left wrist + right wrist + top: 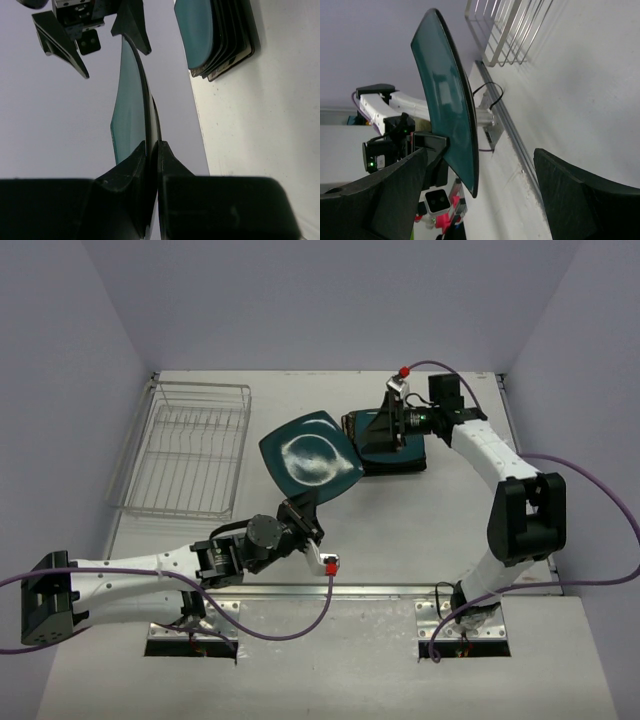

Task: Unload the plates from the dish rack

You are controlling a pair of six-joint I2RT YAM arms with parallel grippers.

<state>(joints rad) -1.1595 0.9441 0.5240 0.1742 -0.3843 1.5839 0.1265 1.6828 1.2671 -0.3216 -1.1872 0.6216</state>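
Observation:
My left gripper (300, 508) is shut on the near edge of a teal square plate (311, 456) and holds it up above the middle of the table; the plate shows edge-on between the jaws in the left wrist view (131, 115). A stack of several teal plates (395, 450) lies on the table at back centre right, also seen in the left wrist view (215, 35). My right gripper (385, 428) is open over that stack, facing the held plate (445, 110) with nothing between its fingers. The silver wire dish rack (185, 448) stands at the back left with no plates in it.
The purple side walls close in the table on the left, right and back. A metal rail (330, 590) runs along the near edge by the arm bases. Purple cables loop from both arms.

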